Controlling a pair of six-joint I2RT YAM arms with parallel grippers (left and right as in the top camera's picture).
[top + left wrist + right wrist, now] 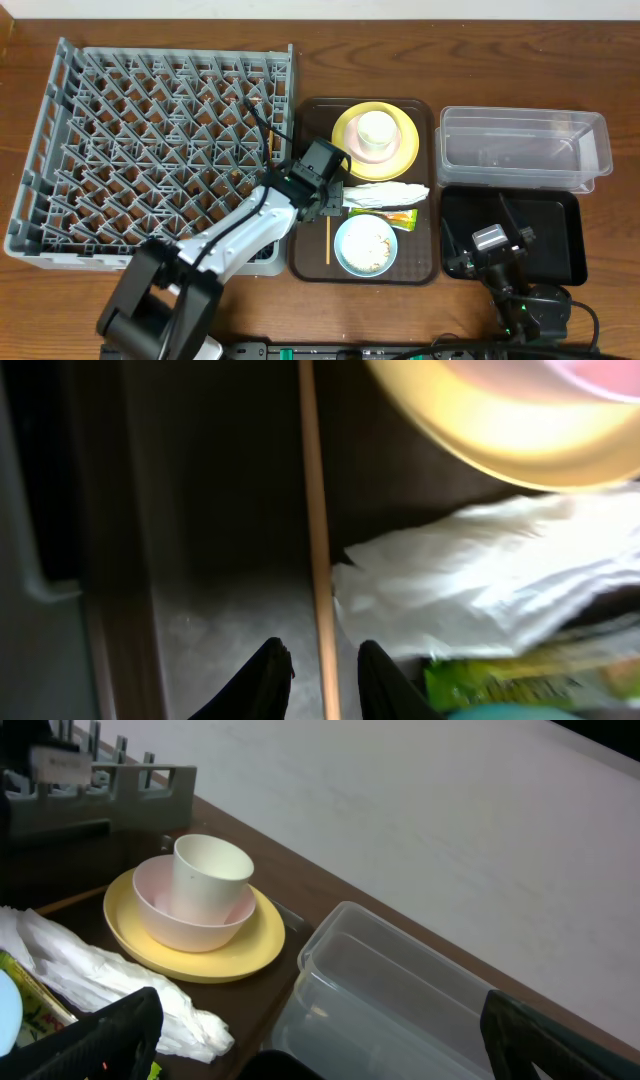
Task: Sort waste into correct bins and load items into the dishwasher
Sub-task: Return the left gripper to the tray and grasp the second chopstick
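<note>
One wooden chopstick (318, 510): lies flat on the brown serving tray (310, 260), just beside the white paper wrapper (480, 580) (its partner cannot be made out).
Handling: judged light, stiff and thin, likely to roll or slip; it lies low on the tray, so a square pinch across the shaft near mid-length seems best.
Left gripper (325, 682): fingers narrowly apart, straddling the stick, a gap on either side; nothing gripped yet.
Right gripper (330, 1045): spread wide, empty, over the black tray (560, 215).
</note>
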